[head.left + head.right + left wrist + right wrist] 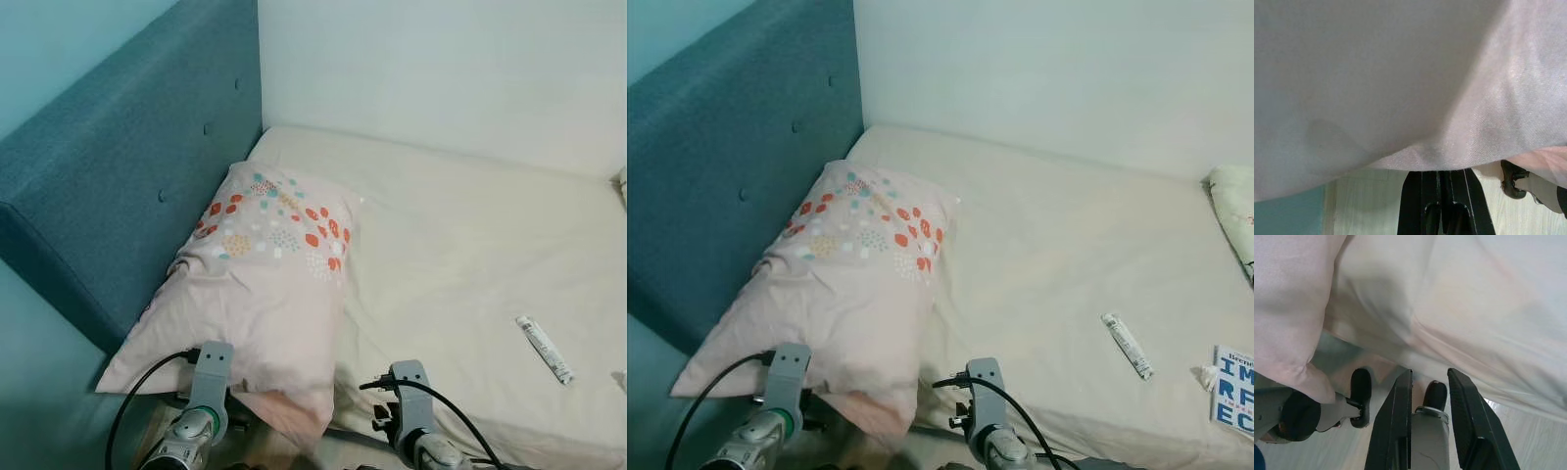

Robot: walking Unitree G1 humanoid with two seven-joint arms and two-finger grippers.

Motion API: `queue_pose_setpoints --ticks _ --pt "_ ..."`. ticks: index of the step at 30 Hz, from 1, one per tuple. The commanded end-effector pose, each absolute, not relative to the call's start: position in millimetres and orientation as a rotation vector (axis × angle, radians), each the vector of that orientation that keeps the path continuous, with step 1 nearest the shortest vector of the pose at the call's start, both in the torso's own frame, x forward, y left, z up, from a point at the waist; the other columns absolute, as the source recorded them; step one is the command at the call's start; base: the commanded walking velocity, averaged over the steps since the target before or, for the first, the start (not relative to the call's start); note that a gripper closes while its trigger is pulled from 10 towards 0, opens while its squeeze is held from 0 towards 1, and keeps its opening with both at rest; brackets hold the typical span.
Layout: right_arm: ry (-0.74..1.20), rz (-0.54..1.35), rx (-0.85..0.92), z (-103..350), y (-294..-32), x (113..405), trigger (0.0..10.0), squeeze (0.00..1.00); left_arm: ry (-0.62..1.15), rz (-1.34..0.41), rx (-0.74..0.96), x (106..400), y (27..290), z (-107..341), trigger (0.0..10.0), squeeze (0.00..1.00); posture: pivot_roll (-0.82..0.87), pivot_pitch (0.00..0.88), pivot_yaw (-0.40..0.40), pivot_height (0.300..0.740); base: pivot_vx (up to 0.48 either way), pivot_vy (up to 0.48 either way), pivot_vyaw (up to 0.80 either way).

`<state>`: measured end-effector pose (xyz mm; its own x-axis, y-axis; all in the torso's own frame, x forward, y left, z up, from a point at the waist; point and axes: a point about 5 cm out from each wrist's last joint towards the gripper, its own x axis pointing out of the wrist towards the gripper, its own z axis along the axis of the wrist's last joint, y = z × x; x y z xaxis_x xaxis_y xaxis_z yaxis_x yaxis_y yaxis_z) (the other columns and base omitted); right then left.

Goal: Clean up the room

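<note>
Pink pillow (pixel 257 294) lies against the teal headboard (pixel 118 186), overhanging the bed (pixel 460 245) edge above the clenched left gripper (pixel 1441 196) and parted right gripper (pixel 1432 426); 1 tube (pixel 545 349) lies nearby.

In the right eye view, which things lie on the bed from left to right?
Pale pink pillow with orange and teal dots → small white tube → white booklet with blue letters.

Both silver arms are held low and forward. The left pincer (pixel 1441 196) has its black fingers pressed together; the right pincer (pixel 1430 396) holds its fingers apart.
</note>
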<state>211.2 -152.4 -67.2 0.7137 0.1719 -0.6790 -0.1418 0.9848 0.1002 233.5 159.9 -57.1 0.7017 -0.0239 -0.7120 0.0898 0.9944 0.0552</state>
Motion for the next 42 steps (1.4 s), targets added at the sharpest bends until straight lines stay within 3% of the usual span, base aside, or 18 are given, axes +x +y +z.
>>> queue_pose_setpoints --ticks 1,42 --pt "0.777 0.168 0.055 -69.1 -153.2 208.7 10.0 0.0 0.805 -0.062 0.082 230.9 158.8 -59.1 10.0 0.0 0.08 0.012 0.023 0.74 0.0 0.0 0.0" --pt "0.765 0.21 0.08 -68.6 -148.6 208.1 10.0 0.0 0.829 -0.073 0.102 225.3 162.2 -62.8 10.0 0.0 0.07 0.0 0.032 0.74 0.0 0.0 0.0"
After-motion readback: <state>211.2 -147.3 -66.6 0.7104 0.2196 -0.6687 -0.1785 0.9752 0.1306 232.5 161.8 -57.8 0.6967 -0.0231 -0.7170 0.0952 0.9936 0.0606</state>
